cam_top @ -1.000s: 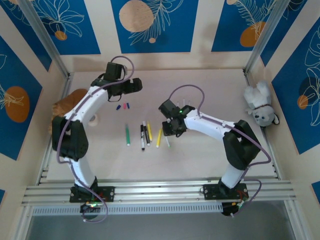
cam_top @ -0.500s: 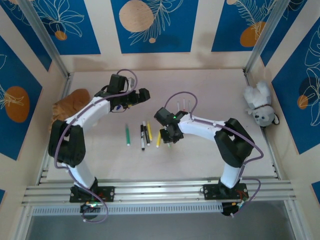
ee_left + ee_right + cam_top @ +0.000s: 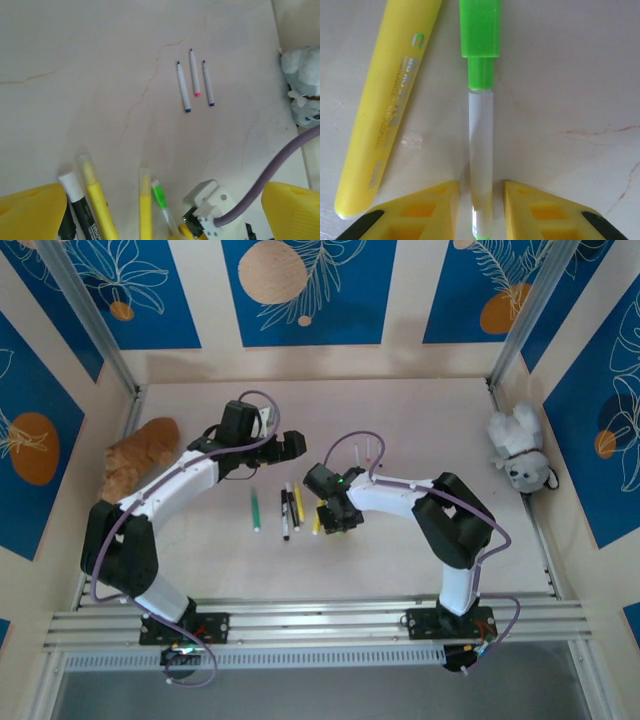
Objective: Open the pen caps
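Pen caps are sitting on the ends of the slim marker pens [image 3: 290, 508] lying in a row mid-table, and one bright green plastic cap [image 3: 480, 30] is lying just ahead of the right gripper [image 3: 480, 187]. From its base at the near edge, the right arm is folding sharply at the elbow and reaching leftward, wrist tipping down over the pale marbled table [image 3: 420, 420]. Its yellow fingers [image 3: 432, 210] are standing narrow on either side of the thin clear barrel [image 3: 481, 150] behind that cap. Slivers of table are showing on both sides, so whether they are pressing it cannot be told. A fat yellow highlighter [image 3: 390, 100] is lying just beside this pen. The left arm is arching up and stretching rightward past the row. The left gripper [image 3: 165, 192] is hovering with its fingers [image 3: 30, 212] spread wide, holding nothing, above a white-capped black marker [image 3: 75, 200]. Farther off, three thin white pens [image 3: 194, 75] are lying side by side. An orange plush toy [image 3: 135, 455] is resting at the left wall and a white plush toy [image 3: 520, 450] at the right.
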Robot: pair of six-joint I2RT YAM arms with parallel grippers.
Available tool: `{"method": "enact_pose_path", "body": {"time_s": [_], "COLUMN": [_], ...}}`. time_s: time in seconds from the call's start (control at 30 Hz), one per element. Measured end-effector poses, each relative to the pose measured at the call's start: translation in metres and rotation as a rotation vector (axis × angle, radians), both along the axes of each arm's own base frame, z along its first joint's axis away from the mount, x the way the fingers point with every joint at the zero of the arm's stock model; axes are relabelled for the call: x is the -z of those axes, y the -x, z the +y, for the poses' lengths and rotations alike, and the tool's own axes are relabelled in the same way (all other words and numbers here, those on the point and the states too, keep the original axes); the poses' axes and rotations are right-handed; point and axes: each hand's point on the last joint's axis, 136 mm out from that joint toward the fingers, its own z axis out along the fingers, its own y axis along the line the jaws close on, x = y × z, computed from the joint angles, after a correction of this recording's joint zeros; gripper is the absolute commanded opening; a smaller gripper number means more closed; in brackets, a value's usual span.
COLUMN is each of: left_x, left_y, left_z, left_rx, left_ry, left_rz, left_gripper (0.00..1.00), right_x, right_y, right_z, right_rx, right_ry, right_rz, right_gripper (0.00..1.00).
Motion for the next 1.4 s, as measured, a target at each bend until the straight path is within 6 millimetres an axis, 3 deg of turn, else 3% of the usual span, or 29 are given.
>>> {"method": "enact_pose_path", "body": {"time_s": [0.2, 0.4, 0.63, 0.73, 0.83, 1.0, 1.07, 1.33, 1.4], "left_x": [0.004, 0.023, 0.031, 0.028, 0.027, 0.025, 0.025, 0.037, 0.042], "left_y": [0.0, 0.008, 0.021, 0.026, 0.03, 0.032, 0.032, 0.038, 0.04], "left_z": [0.0, 0.004, 0.005, -0.003, -0.011, -0.019, -0.025, -0.059, -0.069], "left_rx": [-0.008, -0.018, -0.004, 0.017, 0.035, 0.039, 0.043, 0.084, 0.1], "left_ry": [0.004, -0.008, -0.015, -0.012, -0.006, 0.015, 0.028, 0.079, 0.082], "left_rz": [0.002, 0.048, 0.06, 0.052, 0.047, 0.045, 0.046, 0.091, 0.103], "left_gripper": [1.0, 1.0, 1.0, 0.95, 0.91, 0.87, 0.82, 0.6, 0.59], "right_x": [0.0, -0.001, -0.003, -0.006, -0.022, -0.082, -0.098, -0.104, -0.104], "right_y": [0.0, 0.0, 0.0, 0.007, 0.014, 0.005, 0.002, 0.003, 0.003], "right_z": [0.0, 0.002, 0.0, -0.011, -0.02, -0.01, -0.006, 0.001, 0.002], "right_rx": [0.01, 0.012, 0.022, 0.03, 0.04, 0.038, 0.034, 0.02, 0.018], "right_ry": [0.006, 0.004, -0.027, -0.045, -0.098, -0.307, -0.366, -0.418, -0.424], "right_rz": [0.002, 0.003, -0.012, -0.012, -0.022, -0.126, -0.153, -0.147, -0.147], "right_gripper": [0.2, 0.0, 0.0, 0.0, 0.0, 0.0, 0.0, 0.0, 0.0]}}
